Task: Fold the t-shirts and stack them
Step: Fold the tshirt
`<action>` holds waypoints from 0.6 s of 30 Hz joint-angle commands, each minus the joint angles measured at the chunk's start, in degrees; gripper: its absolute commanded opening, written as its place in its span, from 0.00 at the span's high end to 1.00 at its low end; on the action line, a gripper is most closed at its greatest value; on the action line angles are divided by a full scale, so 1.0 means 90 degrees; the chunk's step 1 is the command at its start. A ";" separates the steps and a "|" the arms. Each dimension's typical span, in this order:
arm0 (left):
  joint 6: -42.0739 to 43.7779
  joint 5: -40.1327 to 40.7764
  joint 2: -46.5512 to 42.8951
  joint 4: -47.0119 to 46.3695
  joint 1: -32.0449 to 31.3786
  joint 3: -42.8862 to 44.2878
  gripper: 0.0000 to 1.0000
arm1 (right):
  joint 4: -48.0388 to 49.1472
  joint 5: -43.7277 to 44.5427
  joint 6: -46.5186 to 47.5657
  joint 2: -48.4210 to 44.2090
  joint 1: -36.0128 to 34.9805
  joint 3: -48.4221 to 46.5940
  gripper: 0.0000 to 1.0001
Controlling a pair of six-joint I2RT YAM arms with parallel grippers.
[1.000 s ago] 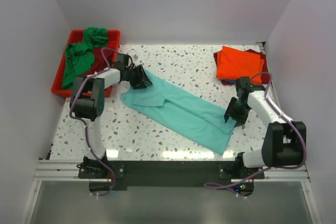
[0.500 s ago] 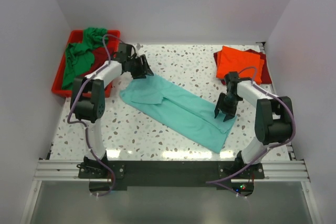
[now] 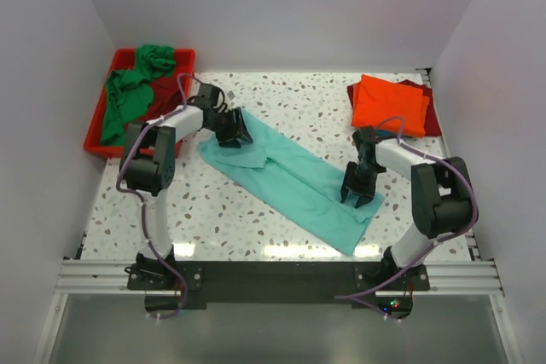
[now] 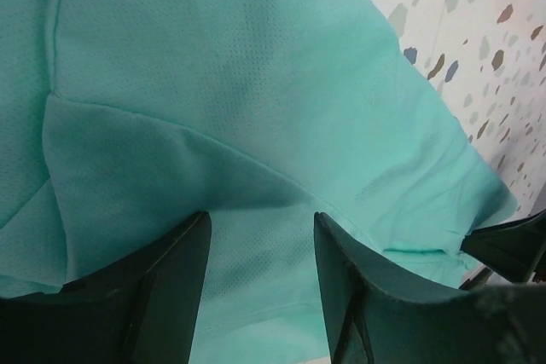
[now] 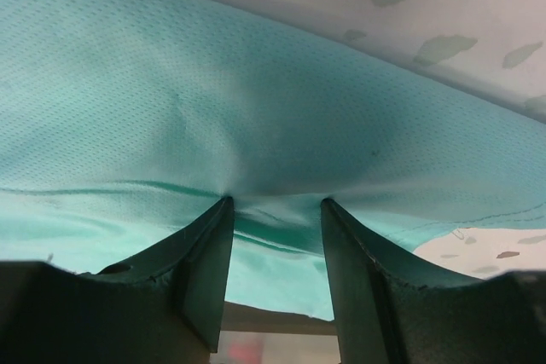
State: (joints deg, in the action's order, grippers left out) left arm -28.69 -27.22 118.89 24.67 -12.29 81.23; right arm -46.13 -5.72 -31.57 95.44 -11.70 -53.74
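Observation:
A light teal t-shirt (image 3: pixel 290 178) lies folded into a long strip, running diagonally across the table's middle. My left gripper (image 3: pixel 232 128) is open and low over its upper left end; the left wrist view shows teal cloth (image 4: pixel 239 108) between the spread fingers (image 4: pixel 260 223). My right gripper (image 3: pixel 357 191) is open with its tips pressed on the strip's right edge; cloth (image 5: pixel 273 108) puckers between the fingertips (image 5: pixel 277 204). A folded orange t-shirt (image 3: pixel 388 104) lies on a dark red one (image 3: pixel 432 117) at the back right. A green t-shirt (image 3: pixel 128 91) and a dark red one (image 3: pixel 162 91) lie crumpled in the tray.
The red plastic tray (image 3: pixel 184 59) stands at the back left, close to the left arm. White walls close in the back and both sides. The speckled tabletop (image 3: pixel 299 104) shows between the teal shirt and the orange stack.
My left gripper has barely moved over the teal shirt's upper end. My right gripper has moved left onto the shirt's right edge, and the cloth has shifted slightly.

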 commanded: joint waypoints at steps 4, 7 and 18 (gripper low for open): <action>0.0443 0.0466 0.1261 0.0082 -0.0030 0.0993 0.43 | 0.0194 -0.0009 -0.0271 0.0206 -0.0330 0.0365 0.51; 0.0443 0.0505 0.1584 -0.0162 -0.0079 0.1335 0.43 | 0.0242 -0.0165 -0.0466 0.0294 -0.0496 0.0385 0.51; 0.0356 0.0593 0.2512 -0.0923 -0.0255 0.2624 0.43 | 0.0467 -0.0546 -0.1218 0.0762 -0.1638 0.0209 0.51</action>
State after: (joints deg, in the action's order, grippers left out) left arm -28.25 -29.21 135.74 17.47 -14.37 104.40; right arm -47.51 -10.70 -39.66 97.49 -23.05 -53.71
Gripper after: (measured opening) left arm 0.567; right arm 0.494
